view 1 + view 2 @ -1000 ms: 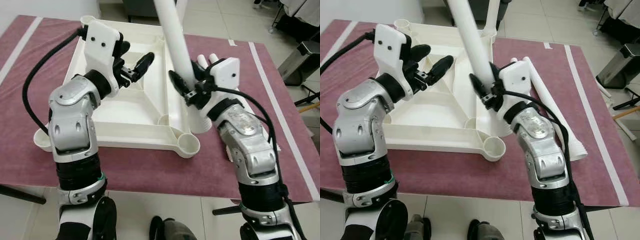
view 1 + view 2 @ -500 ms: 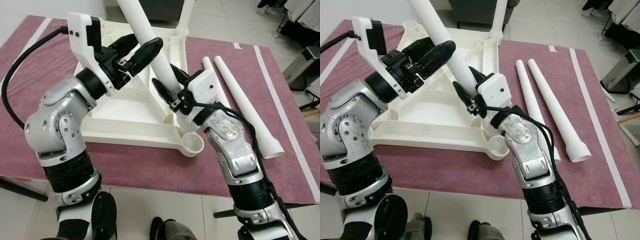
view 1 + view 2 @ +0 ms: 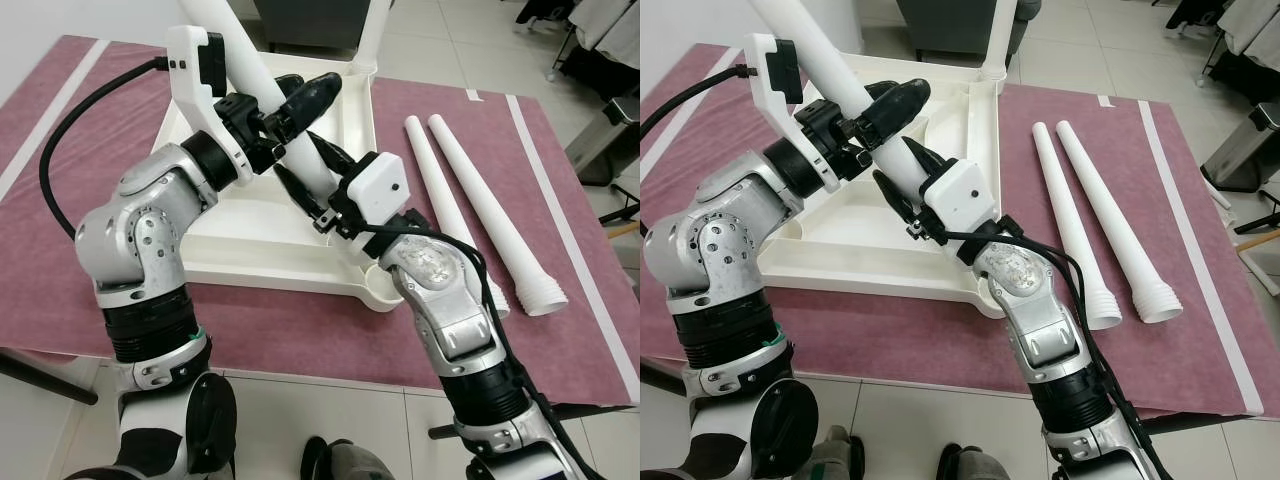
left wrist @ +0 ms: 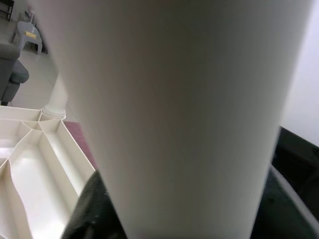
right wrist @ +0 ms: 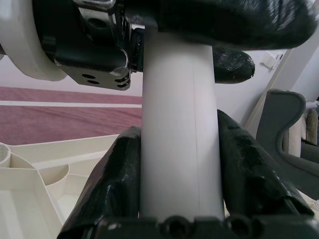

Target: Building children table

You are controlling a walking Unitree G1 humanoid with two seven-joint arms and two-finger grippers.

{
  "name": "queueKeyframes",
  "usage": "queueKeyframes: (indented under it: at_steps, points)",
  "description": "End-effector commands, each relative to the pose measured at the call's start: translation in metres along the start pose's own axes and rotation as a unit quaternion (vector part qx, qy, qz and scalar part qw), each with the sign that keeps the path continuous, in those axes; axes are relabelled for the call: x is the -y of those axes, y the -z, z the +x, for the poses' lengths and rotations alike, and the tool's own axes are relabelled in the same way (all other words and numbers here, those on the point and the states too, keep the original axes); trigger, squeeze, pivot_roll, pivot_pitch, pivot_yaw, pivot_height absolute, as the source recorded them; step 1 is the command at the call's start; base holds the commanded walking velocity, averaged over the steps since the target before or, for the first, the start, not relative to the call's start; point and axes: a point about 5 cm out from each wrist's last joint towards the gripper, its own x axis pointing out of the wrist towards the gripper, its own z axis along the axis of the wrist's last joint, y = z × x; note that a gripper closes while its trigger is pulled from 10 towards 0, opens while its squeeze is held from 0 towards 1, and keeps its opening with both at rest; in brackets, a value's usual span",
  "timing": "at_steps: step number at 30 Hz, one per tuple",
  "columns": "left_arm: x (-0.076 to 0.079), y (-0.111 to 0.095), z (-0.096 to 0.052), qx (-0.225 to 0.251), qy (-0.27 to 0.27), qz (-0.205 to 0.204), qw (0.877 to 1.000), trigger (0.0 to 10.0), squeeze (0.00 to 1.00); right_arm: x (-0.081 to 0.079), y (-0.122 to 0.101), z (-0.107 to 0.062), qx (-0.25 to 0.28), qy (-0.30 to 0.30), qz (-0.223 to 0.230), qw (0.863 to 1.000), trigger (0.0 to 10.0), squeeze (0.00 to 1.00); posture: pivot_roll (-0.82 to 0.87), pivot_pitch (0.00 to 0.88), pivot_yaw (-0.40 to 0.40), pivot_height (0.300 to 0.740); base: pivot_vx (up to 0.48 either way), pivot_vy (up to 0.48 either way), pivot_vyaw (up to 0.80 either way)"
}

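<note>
The white plastic tabletop lay upside down on the maroon-clothed counter. One white tapered leg was gripped by both the left pincer and the right pincer, slanting above the tabletop, not yet socketed. Two spare white legs lay beside it, so most assembly appeared left.

Both arms are raised and bent at the elbow, forearms angled inward so the wrists meet over the middle. The left gripper sits higher, its black fingers closed around the white leg. The right gripper sits just below it, fingers pressed on either side of the same leg. The two grippers are nearly touching, one stacked above the other.
</note>
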Motion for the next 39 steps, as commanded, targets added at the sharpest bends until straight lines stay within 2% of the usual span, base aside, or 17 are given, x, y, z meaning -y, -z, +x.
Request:
queueKeyframes:
  at_steps: [1,13,14,15,16,17,19,23,24,33,34,35,36,37,39]
  points:
    - [0.024,-0.012,0.022,0.026,0.054,-0.006,0.998,0.0,0.0,-0.002,0.0,-0.002,0.004,-0.003,-0.009,1.0,10.0,0.0,0.12,0.086,-0.023,0.74,0.0,0.0,0.0]
    - [0.028,-0.013,0.02,0.025,0.059,0.009,0.998,0.0,0.0,0.001,0.011,-0.002,-0.025,0.018,-0.01,0.999,10.0,0.0,0.12,0.085,-0.025,0.74,0.0,0.0,0.0]
    - [0.032,-0.013,0.02,0.024,0.069,0.022,0.997,0.0,0.0,0.002,0.016,-0.001,-0.046,0.021,-0.002,0.999,10.0,1.0,0.12,0.089,-0.028,0.74,0.0,0.0,0.0]
    - [0.032,-0.013,0.02,0.024,0.069,0.022,0.997,0.0,0.0,0.002,0.016,-0.001,-0.046,0.021,-0.002,0.999,10.0,1.0,0.12,0.089,-0.028,0.74,0.0,0.0,0.0]
    - [0.037,-0.012,0.02,0.022,0.081,0.043,0.996,0.0,0.0,0.001,0.021,-0.001,-0.069,0.012,0.012,0.997,10.0,0.0,0.12,0.093,-0.03,0.74,0.0,0.0,0.0]
    - [0.037,-0.012,0.02,0.022,0.081,0.043,0.996,0.0,0.0,0.001,0.021,-0.001,-0.069,0.012,0.012,0.997,10.0,0.0,0.12,0.093,-0.03,0.74,0.0,0.0,0.0]
    - [0.046,-0.01,0.021,0.012,0.104,0.098,0.99,0.0,0.0,-0.001,0.03,-0.001,-0.128,-0.014,0.025,0.991,10.0,0.0,0.11,0.1,-0.035,0.74,0.0,0.0,0.0]
    - [0.049,-0.009,0.022,0.009,0.111,0.114,0.987,0.0,0.0,-0.001,0.033,-0.002,-0.147,-0.02,0.022,0.989,10.0,0.0,0.11,0.101,-0.036,0.74,0.0,0.0,0.0]
    - [0.052,-0.01,0.022,0.01,0.119,0.12,0.986,0.0,0.0,-0.001,0.037,-0.002,-0.167,-0.017,0.031,0.985,10.0,0.0,0.11,0.104,-0.038,0.74,0.0,0.0,0.0]
    - [0.061,-0.003,0.023,-0.013,0.147,0.176,0.973,0.0,0.0,0.008,0.039,0.003,-0.177,0.013,0.033,0.984,10.0,0.0,0.11,0.112,-0.041,0.74,0.0,0.0,0.0]
    - [0.062,-0.001,0.023,-0.018,0.151,0.185,0.971,0.0,0.0,0.008,0.038,0.004,-0.174,0.014,0.033,0.984,9.6,0.0,0.11,0.114,-0.041,0.74,0.0,0.0,0.0]
    - [0.064,0.001,0.023,-0.021,0.156,0.192,0.969,0.0,0.0,0.008,0.037,0.005,-0.173,0.014,0.033,0.984,3.5,0.0,0.11,0.115,-0.041,0.74,0.0,0.0,0.0]
    - [0.065,0.002,0.023,-0.022,0.159,0.196,0.967,0.0,0.0,0.008,0.037,0.005,-0.173,0.014,0.034,0.984,2.1,0.0,0.11,0.116,-0.041,0.74,0.0,0.0,0.0]
    - [0.066,0.002,0.023,-0.022,0.161,0.197,0.967,0.0,0.0,0.008,0.036,0.005,-0.172,0.014,0.036,0.984,0.0,0.0,0.11,0.117,-0.041,0.74,0.0,0.0,0.0]
    - [0.066,0.002,0.023,-0.022,0.162,0.2,0.966,0.0,0.0,0.008,0.036,0.006,-0.17,0.015,0.037,0.985,0.0,0.0,0.11,0.118,-0.041,0.74,0.0,0.0,0.0]
